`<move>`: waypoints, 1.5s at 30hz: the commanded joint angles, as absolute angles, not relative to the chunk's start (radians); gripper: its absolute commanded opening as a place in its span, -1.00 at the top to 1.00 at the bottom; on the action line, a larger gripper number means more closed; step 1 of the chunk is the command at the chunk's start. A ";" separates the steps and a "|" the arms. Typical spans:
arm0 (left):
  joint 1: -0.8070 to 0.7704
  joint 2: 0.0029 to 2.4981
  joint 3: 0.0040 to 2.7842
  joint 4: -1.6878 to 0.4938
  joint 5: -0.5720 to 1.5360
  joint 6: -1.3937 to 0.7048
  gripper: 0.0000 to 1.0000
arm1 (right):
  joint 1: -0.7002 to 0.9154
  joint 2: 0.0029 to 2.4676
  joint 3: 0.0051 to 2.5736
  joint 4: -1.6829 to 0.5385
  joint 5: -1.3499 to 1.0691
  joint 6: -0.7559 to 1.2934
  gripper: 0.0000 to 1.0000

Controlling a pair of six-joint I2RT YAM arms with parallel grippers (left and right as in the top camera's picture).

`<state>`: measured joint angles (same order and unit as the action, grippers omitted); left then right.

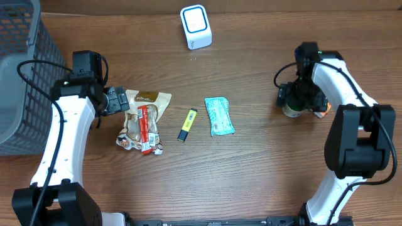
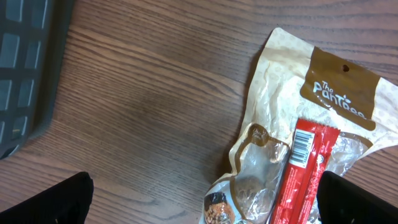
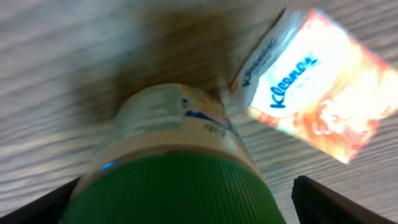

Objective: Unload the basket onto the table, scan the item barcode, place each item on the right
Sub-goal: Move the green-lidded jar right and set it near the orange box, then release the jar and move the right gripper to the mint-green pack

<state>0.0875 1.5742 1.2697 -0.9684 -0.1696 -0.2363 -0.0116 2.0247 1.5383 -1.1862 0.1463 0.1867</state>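
Straddled green-lidded jar (image 3: 168, 118) with right gripper (image 3: 186, 190) released; left gripper (image 2: 205, 182) likewise released. Probably pickup step: needed clamping jar, then facing scanner (image 1: 196, 26).

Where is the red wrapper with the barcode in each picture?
Overhead: the red wrapper lies left of centre, on top of the tan snack bag.
Left wrist: the red wrapper is at the lower right, running to the bottom edge, on the same bag.
Right wrist: not in it.
Shared landmark: the tan snack bag, with the grey basket to its left in the overhead and left wrist views.
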 commanded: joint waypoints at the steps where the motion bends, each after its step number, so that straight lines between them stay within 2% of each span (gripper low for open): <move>1: 0.091 1.582 1.275 -0.968 -0.179 -0.240 -1.00 | -0.007 2.014 1.703 -1.242 0.136 0.193 -1.00; 6: 0.091 1.582 1.275 -0.968 -0.180 -0.240 -1.00 | 0.034 2.014 1.897 -1.381 0.030 0.193 -0.98; 8: 0.091 1.582 1.275 -0.968 -0.180 -0.240 -1.00 | 0.060 2.014 1.923 -1.403 -0.043 0.189 -0.83; 14: 0.090 1.582 1.275 -0.968 -0.179 -0.240 -0.99 | 0.172 2.012 1.896 -1.389 -0.162 0.155 -0.58; 16: 0.091 1.582 1.275 -0.968 -0.179 -0.240 -1.00 | 0.216 2.012 1.868 -1.359 -0.163 0.155 -0.51; 21: 0.091 1.582 1.275 -0.968 -0.179 -0.240 -0.99 | 0.321 2.014 1.792 -1.247 -0.159 0.154 -0.16; 24: 0.091 1.582 1.275 -0.968 -0.179 -0.240 -1.00 | 0.367 2.014 1.729 -1.147 -0.159 0.148 -0.11; 26: 0.091 1.582 1.275 -0.968 -0.179 -0.240 -1.00 | 0.395 2.015 1.673 -1.045 -0.159 0.128 -0.01; 29: 0.091 1.582 1.275 -0.968 -0.179 -0.240 -1.00 | 0.418 2.016 1.602 -0.927 -0.148 0.121 -0.03; 37: 0.091 1.582 1.275 -0.968 -0.179 -0.240 -0.99 | 0.426 2.017 1.391 -0.699 -0.147 0.121 -0.29; 39: 0.091 1.582 1.275 -0.968 -0.179 -0.240 -1.00 | 0.425 2.017 1.362 -0.701 -0.106 0.123 -0.34; 45: 0.091 1.582 1.275 -0.968 -0.179 -0.240 -0.99 | 0.405 2.013 1.359 -0.840 0.006 0.275 -0.31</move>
<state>0.0875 1.5749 1.2697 -0.9688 -0.1696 -0.2363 0.4248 2.0197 1.3727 -0.7788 -0.0906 0.1848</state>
